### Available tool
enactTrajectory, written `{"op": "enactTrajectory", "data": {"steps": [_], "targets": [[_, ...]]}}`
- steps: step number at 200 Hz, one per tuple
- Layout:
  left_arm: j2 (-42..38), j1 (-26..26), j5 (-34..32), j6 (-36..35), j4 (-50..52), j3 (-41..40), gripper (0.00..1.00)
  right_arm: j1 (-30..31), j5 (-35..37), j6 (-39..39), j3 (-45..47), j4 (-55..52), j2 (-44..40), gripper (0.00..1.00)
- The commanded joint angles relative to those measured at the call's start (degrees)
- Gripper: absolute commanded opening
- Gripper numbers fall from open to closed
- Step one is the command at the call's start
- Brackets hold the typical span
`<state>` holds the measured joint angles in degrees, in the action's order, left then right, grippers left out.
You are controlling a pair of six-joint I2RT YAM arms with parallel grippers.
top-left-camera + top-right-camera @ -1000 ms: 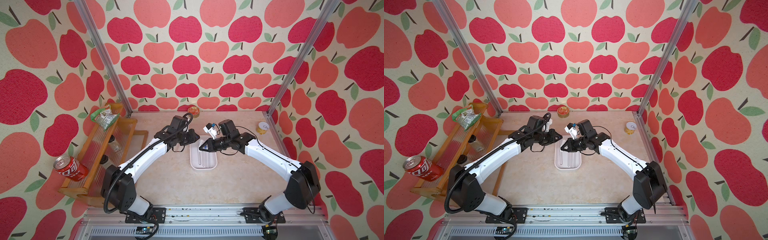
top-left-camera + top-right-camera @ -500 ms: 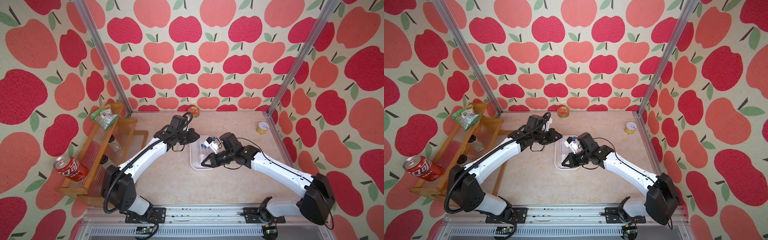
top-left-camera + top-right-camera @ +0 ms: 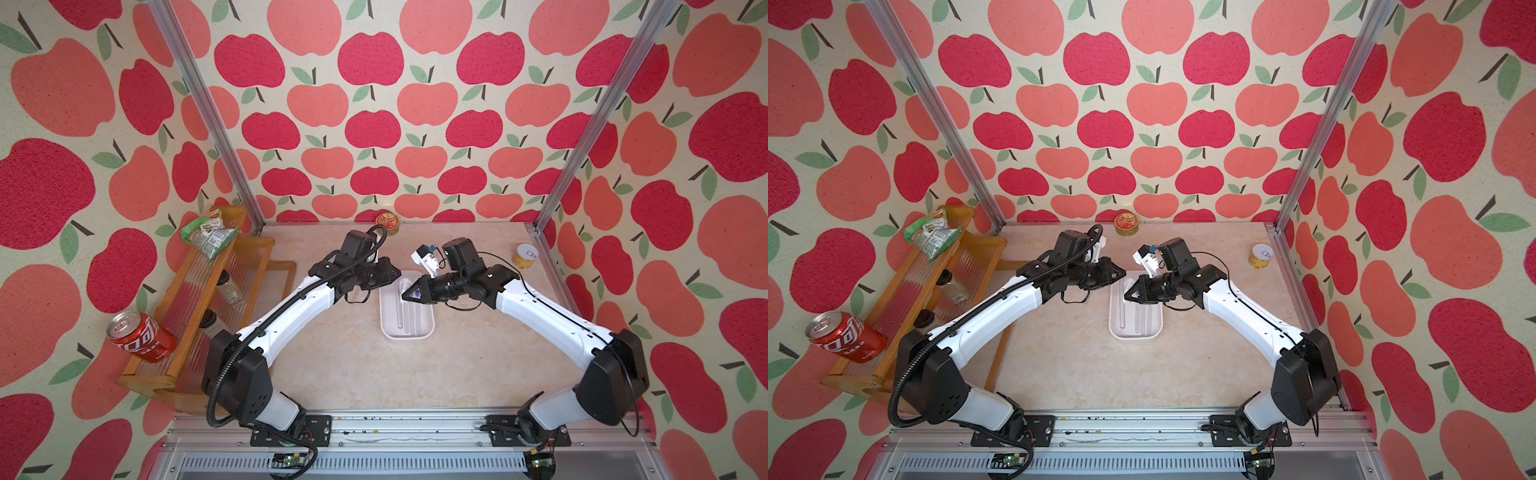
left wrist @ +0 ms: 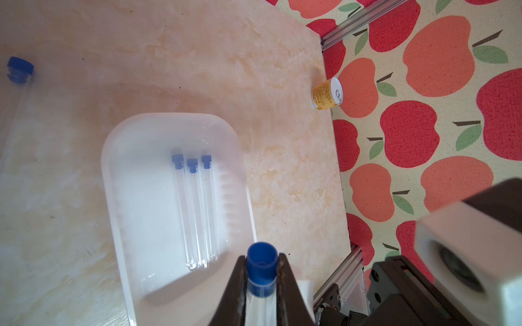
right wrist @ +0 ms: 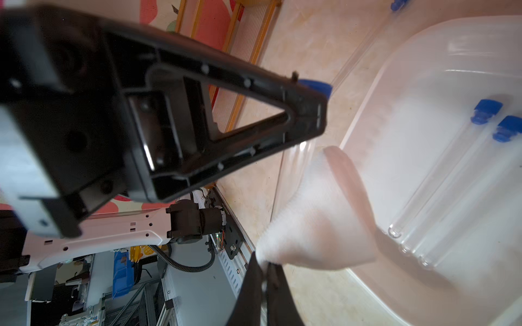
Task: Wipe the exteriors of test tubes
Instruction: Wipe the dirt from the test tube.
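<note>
**Held test tube** (image 4: 260,306): clamped just below its blue cap (image 4: 261,262) by the left gripper (image 4: 261,257), whose jaws are parted only by the tube's width.

**White cloth** (image 5: 316,214): a corner is pinched in the fully closed right gripper (image 5: 264,262). It hangs near the held test tube, over the tray's rim; contact between them cannot be told.

**Other tubes:** three test tubes (image 4: 197,211) lie side by side in the white tray (image 4: 121,175) at mid-tabletop. A fifth tube (image 4: 11,113) lies on the bare tabletop (image 4: 197,56) beside the tray, on the side away from the yellow can (image 4: 327,93).

**Arms:** in both top views, each arm reaches from the front edge with its elbow outward. Both wrists turn inward, tips nearly meeting over the tray's back end.
</note>
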<state>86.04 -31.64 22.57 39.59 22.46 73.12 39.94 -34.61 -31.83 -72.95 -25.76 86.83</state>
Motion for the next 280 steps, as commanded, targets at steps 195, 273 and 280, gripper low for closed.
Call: {"op": "enactTrajectory", "data": {"steps": [195,273,280], "targets": [[-0.1,0.9,-1.3,-0.2,1.1,1.2,0.16,7.9,-0.4,-5.3,17.7,2.0,-15.2,0.0],[0.0,1.1,-5.4,0.1,4.7,1.5,0.15,10.4,-4.4,-10.3,21.6,9.5,-19.4,0.0],[-0.2,1.0,-5.2,0.2,4.5,1.3,0.15,10.4,-3.2,-9.1,21.0,7.9,-18.7,0.0]]}}
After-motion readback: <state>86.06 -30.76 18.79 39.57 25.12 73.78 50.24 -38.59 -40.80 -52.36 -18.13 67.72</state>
